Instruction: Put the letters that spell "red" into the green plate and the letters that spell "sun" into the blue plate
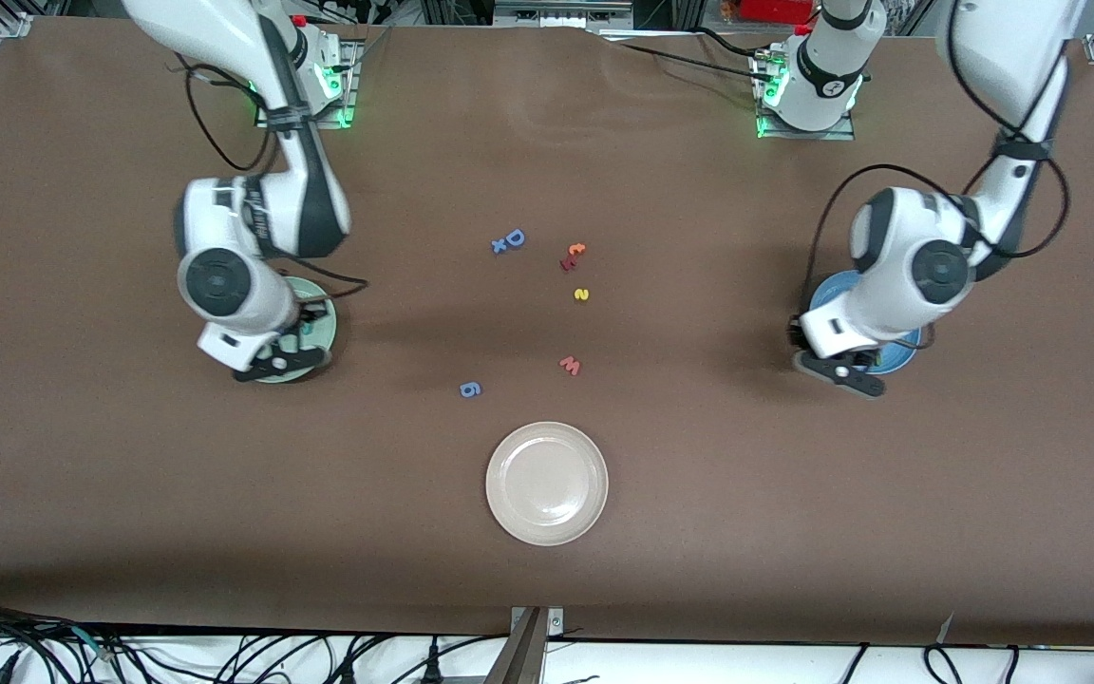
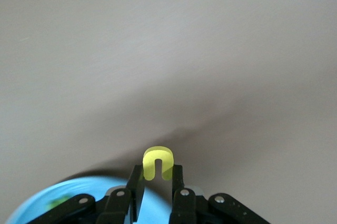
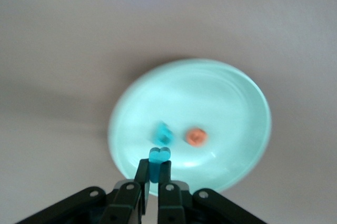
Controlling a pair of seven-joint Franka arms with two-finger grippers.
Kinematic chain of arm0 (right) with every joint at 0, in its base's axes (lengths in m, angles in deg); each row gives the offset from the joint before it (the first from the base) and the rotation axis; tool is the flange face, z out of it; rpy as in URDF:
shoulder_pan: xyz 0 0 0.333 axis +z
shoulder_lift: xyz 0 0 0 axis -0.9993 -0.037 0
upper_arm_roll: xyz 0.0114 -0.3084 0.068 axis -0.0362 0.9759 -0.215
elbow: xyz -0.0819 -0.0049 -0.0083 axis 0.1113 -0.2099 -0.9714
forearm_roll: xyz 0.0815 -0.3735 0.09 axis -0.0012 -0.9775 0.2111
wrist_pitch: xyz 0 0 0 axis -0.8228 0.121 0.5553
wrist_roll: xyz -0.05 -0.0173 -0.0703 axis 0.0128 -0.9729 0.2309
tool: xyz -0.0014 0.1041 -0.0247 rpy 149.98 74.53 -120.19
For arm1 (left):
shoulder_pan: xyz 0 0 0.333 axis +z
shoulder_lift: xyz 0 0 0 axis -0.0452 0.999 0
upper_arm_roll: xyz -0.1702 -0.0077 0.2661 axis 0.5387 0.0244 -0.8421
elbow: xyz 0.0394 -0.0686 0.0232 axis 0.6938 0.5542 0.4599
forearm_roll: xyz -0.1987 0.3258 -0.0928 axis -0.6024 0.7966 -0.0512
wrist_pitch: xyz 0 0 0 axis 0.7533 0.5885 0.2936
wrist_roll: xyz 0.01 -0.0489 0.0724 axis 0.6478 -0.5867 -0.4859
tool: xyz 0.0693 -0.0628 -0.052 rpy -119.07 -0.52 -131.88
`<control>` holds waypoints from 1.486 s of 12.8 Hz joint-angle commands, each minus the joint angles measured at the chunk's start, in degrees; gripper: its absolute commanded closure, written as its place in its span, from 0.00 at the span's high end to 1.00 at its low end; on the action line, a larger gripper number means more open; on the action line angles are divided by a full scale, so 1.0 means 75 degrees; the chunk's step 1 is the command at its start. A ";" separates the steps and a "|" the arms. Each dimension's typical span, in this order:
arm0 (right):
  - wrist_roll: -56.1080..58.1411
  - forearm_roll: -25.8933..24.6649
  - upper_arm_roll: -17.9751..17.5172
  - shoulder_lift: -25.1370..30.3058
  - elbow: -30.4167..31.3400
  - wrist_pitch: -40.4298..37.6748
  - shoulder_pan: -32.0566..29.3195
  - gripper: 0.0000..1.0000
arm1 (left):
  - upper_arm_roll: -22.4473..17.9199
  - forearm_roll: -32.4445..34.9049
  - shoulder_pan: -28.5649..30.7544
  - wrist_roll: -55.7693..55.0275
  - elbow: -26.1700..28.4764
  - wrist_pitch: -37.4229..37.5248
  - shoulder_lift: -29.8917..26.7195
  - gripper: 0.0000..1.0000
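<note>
the beige-white plate (image 1: 547, 484), round and glossy, lies nearest the front camera on the matte brown table (image 1: 129, 494). farther off lie a blue g (image 1: 470, 389), a pink-red w (image 1: 571, 365) and a flat yellow letter (image 1: 581, 294). the right gripper (image 3: 155, 177) pinches a teal letter (image 3: 159, 155) over the pale green plate (image 3: 237, 92), which holds another teal letter (image 3: 164, 133) and the orange e (image 3: 196, 136). the left gripper (image 2: 157, 184) clamps the yellow u (image 2: 158, 163) over the blue plate (image 2: 63, 197).

Yellow u (image 2: 158, 164) pinched upright above the blue plate (image 2: 47, 203), a greenish letter blurred inside it, yellow letter (image 1: 581, 294) lay mid-table, teal letter (image 3: 159, 156) held over the green plate (image 3: 237, 92) containing another teal letter (image 3: 164, 134) and orange e (image 3: 196, 136)
</note>
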 commanded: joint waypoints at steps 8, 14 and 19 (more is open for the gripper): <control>0.0332 0.0102 0.0279 0.0583 0.1963 0.2219 0.0107 1.00 | -0.0542 0.0158 0.0275 0.1354 0.0678 0.0022 0.0188 0.35; 0.0274 0.0125 0.0689 0.0631 -0.1208 -0.1068 0.0084 1.00 | -0.0448 0.0076 -0.0132 0.1074 0.0572 0.0115 -0.0500 1.00; -0.0834 0.0102 0.1017 0.0676 -0.3158 -0.3734 -0.0010 1.00 | 0.0987 0.0064 -0.1025 -0.3195 0.0467 0.1381 -0.1253 1.00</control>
